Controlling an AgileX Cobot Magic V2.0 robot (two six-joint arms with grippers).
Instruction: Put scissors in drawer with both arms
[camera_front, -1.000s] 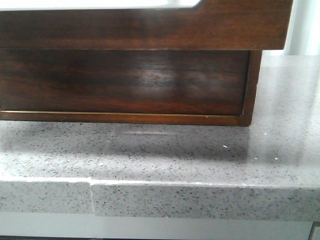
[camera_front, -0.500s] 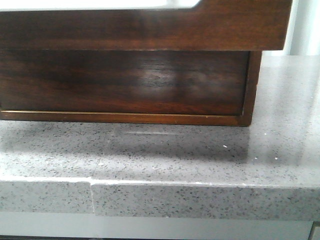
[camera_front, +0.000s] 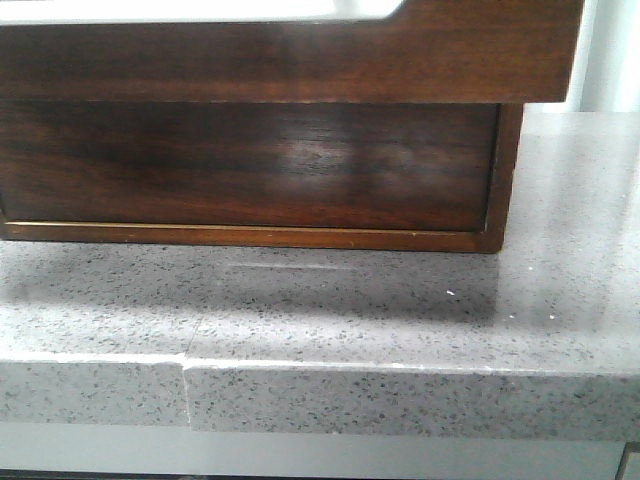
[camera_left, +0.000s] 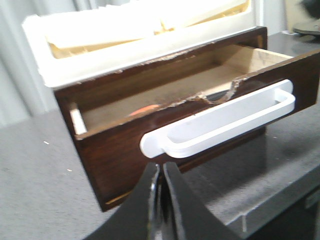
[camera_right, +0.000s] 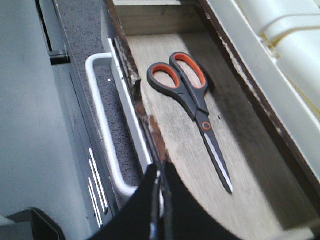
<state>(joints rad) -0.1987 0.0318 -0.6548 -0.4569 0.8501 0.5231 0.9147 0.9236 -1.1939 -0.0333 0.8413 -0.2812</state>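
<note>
The scissors (camera_right: 202, 116), with dark grey handles lined in orange, lie flat on the pale floor of the open drawer (camera_right: 165, 135); their blades point toward my right gripper. In the left wrist view only an orange bit of the scissors (camera_left: 145, 108) shows inside the drawer (camera_left: 120, 150). The drawer's glossy front (camera_front: 300, 60) overhangs at the top of the front view. My right gripper (camera_right: 161, 169) is shut and empty, above the drawer's front wall. My left gripper (camera_left: 161, 167) is shut and empty, just below the left end of the white handle (camera_left: 220, 122).
The white handle also shows in the right wrist view (camera_right: 107, 130). The chest's lower front (camera_front: 250, 165) stands on the grey speckled counter (camera_front: 400, 300), near its front edge. A white tray (camera_left: 125, 30) lies on top of the chest.
Nothing has visibly changed apart from a very slight shift of the whole front view.
</note>
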